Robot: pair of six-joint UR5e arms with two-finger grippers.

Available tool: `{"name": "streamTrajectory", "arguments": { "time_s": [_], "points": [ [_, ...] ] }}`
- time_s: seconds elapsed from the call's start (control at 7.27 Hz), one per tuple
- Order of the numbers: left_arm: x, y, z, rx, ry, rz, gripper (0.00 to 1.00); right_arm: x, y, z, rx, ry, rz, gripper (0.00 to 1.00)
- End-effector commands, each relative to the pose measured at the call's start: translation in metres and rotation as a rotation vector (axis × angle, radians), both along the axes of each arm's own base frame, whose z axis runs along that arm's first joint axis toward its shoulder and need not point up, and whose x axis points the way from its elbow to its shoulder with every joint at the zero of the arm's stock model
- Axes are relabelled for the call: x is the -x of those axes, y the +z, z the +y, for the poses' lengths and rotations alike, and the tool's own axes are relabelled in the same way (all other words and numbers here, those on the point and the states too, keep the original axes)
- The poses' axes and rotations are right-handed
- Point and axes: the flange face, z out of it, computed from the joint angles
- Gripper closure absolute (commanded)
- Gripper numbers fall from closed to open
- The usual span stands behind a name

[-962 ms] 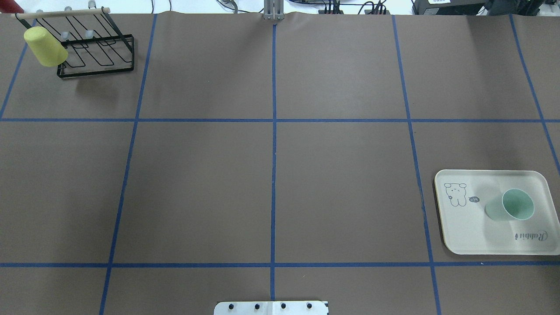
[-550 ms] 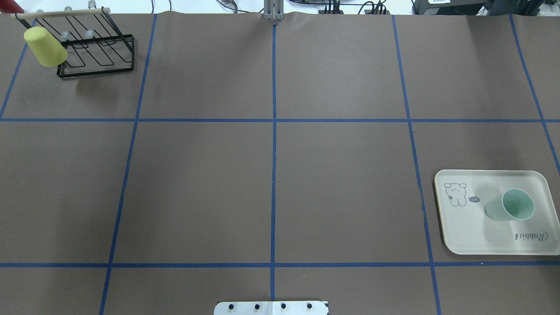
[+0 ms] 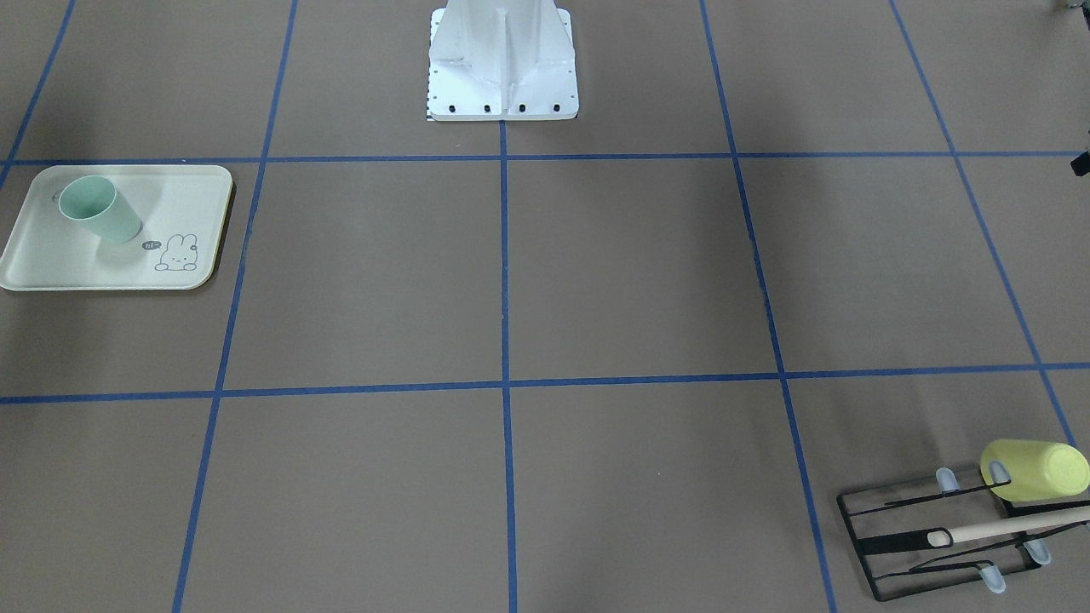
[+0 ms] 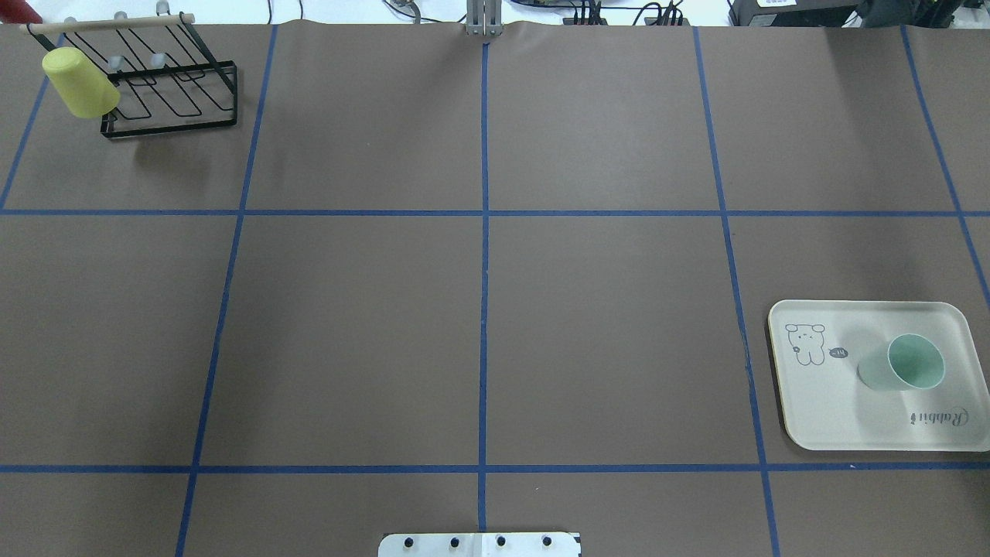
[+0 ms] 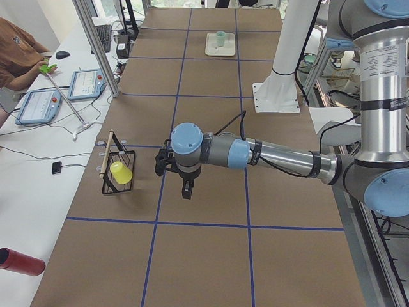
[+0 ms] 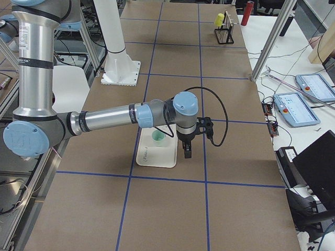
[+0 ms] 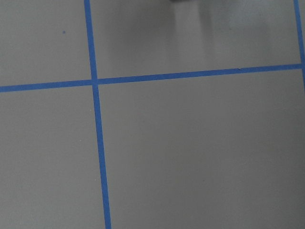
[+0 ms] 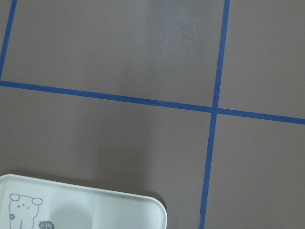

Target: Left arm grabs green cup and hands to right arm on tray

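**Operator:** Where is the green cup?

**Me:** The green cup [image 4: 901,365] stands upright, mouth up, on the tray [image 4: 835,418], between the bunny drawing [image 4: 805,343] and the tray's far short edge. Neither of my tools touches it. It is near my right tool [image 6: 187,152], on the side toward my base. It is well apart from my left tool [image 5: 186,192], at the other end of the surface [image 4: 603,325].

**Operator:** Are the tools clenched or released?

**Me:** I cannot tell for either one. Each shows only in a view from the end of the surface. Both hang fingers-down from a level forearm, held above the surface.

**Operator:** What lies under each tool?

**Me:** Under my right tool I see brown surface with crossing blue tape lines [image 8: 213,109]. One long side of the tray, with the bunny drawing near its left end, shows at the lower left. Under my left tool there is only surface and tape lines.

**Operator:** What else is close by?

**Me:** A black wire rack [image 4: 170,93] stands near my left tool and well apart from my right one. A yellow cup [image 4: 80,81] sits tilted over a prong at one end of it.
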Motion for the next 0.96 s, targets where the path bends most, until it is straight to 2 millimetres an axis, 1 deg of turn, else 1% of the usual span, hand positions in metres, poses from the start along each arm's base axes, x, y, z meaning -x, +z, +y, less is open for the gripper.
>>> {"name": "streamTrajectory", "arguments": {
  "time_s": [0.0, 0.41, 0.83],
  "points": [
    [0.0033, 0.0013, 0.0017, 0.008, -0.008, -0.008, 0.00, -0.0039, 0.0103, 0.0071, 0.022, 0.008, 0.001, 0.00],
    [0.0035, 0.0094, 0.0047, 0.030, -0.011, -0.010, 0.00, -0.0046, 0.0093, 0.0077, 0.020, 0.010, 0.001, 0.00],
    [0.0030, 0.0080, 0.0046, 0.025, -0.010, -0.013, 0.00, -0.0049, 0.0093, 0.0090, 0.020, 0.011, 0.004, 0.00]
  ]
}}
